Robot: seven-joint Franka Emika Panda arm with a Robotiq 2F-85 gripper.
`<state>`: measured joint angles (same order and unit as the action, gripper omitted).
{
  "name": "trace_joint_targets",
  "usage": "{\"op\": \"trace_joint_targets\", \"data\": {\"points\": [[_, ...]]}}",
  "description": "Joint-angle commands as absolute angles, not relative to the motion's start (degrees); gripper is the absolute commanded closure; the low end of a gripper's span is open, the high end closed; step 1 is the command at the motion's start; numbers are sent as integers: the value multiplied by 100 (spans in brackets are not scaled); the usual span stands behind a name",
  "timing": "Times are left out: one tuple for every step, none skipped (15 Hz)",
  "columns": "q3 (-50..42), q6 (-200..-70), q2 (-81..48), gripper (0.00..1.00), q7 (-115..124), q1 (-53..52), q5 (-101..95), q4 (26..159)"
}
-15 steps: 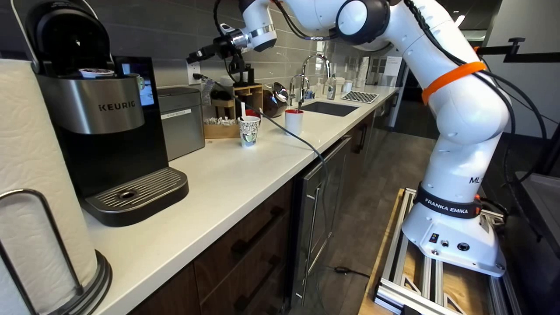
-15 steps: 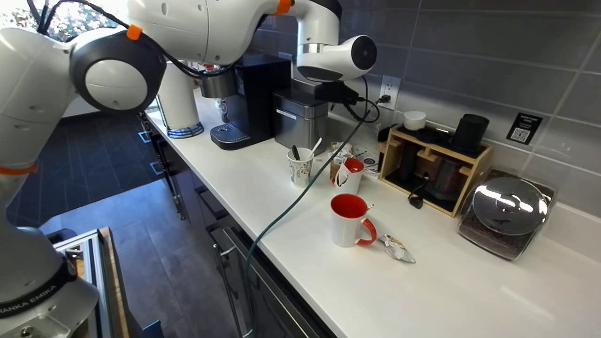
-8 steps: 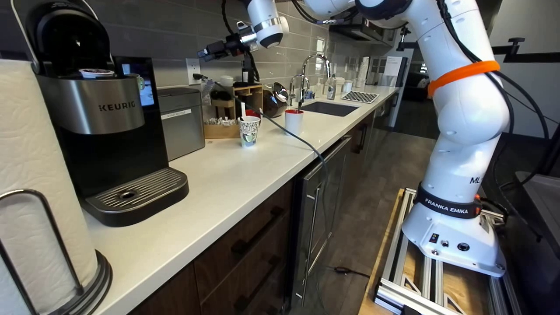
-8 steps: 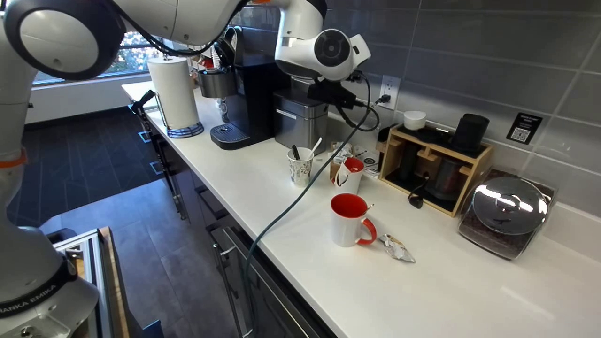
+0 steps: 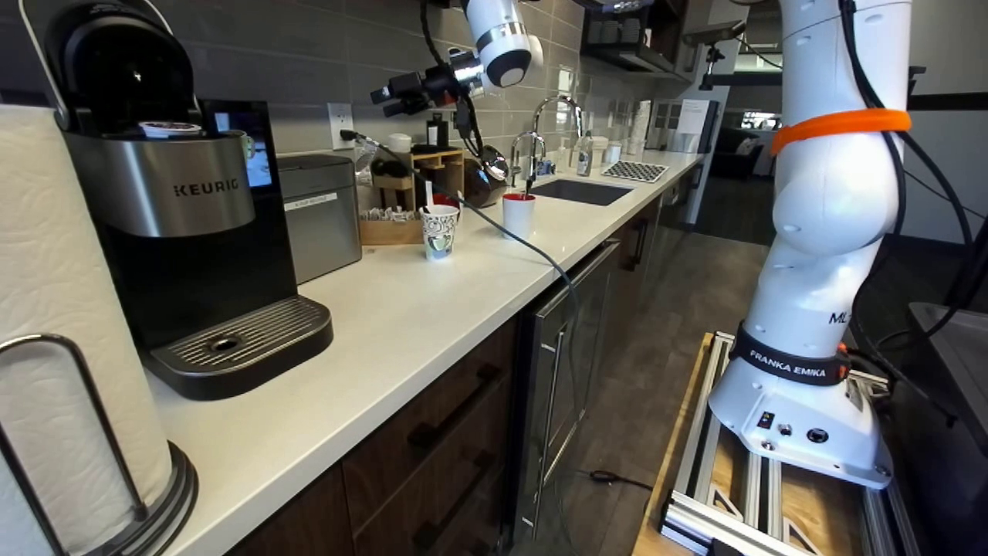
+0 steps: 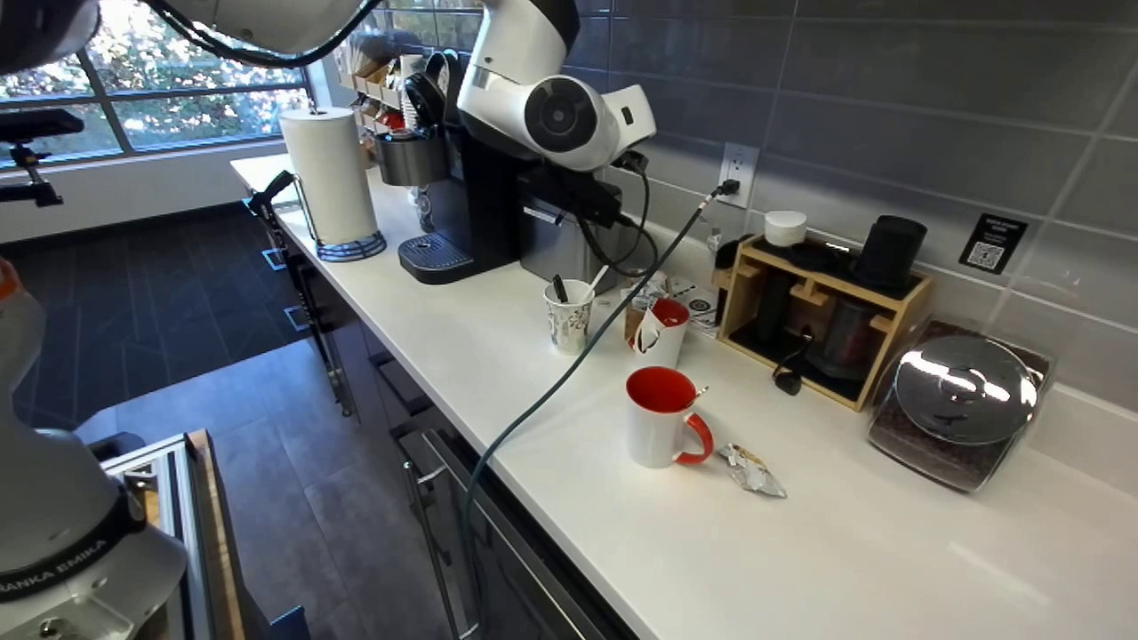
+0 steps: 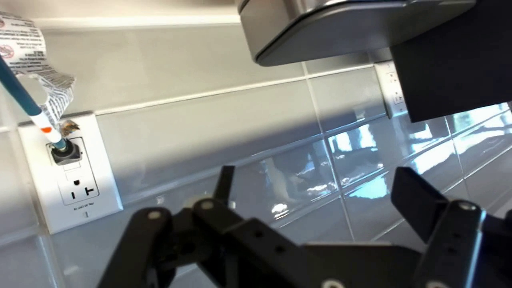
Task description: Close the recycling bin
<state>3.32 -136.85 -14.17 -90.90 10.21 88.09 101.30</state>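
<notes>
The recycling bin appears to be a small grey metal box with a white label strip (image 5: pixel 320 228), standing on the counter beside the coffee machine. In an exterior view it is partly hidden behind my arm and gripper (image 6: pixel 564 240). In the wrist view, which stands upside down, its corner and top show at the upper edge (image 7: pixel 332 38). Its lid looks down. My gripper (image 5: pixel 380 102) is above the bin, apart from it, in that exterior view. In the wrist view the gripper (image 7: pixel 314 180) has its fingers spread with nothing between them.
The coffee machine (image 5: pixel 197 193) stands beside the bin. A cable (image 6: pixel 569 373) runs from the wall outlet (image 7: pixel 72 172) across the counter. A paper cup (image 6: pixel 569 320), a red-lined mug (image 6: pixel 653 436), a wooden organizer (image 6: pixel 725 333) and a jar (image 6: pixel 965 391) stand further along.
My gripper has moved rightward in one exterior picture and leftward in the opposite one, away from the wall. The upper arm has swung back. The bin and counter items have not moved.
</notes>
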Motion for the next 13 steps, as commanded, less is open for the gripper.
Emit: {"op": "trace_joint_targets", "data": {"points": [[102,-13608,-342,0,-9696,809,9470,11549],[69,-13704,-99,0,-9843,744,9643,11853],[41,-13783,146,0,-10003,686,9842,12158],[11,-13856,415,0,-10149,631,10000,12472],[-15,-13855,686,0,-10308,595,10166,12789],[-25,-13927,969,0,-10381,562,10304,13105],[-30,-13965,1271,0,-10432,543,10429,13423],[-29,-14011,1588,0,-10500,536,10548,13740],[-18,-14053,1898,0,-10593,546,10652,14035],[-16,-14004,2218,0,-10708,579,10733,14332],[-40,-13900,2565,0,-10840,635,10753,14644],[17,-13876,1740,0,-10537,653,10503,13866],[24,-13870,1948,0,-10557,677,10512,14049]]}}
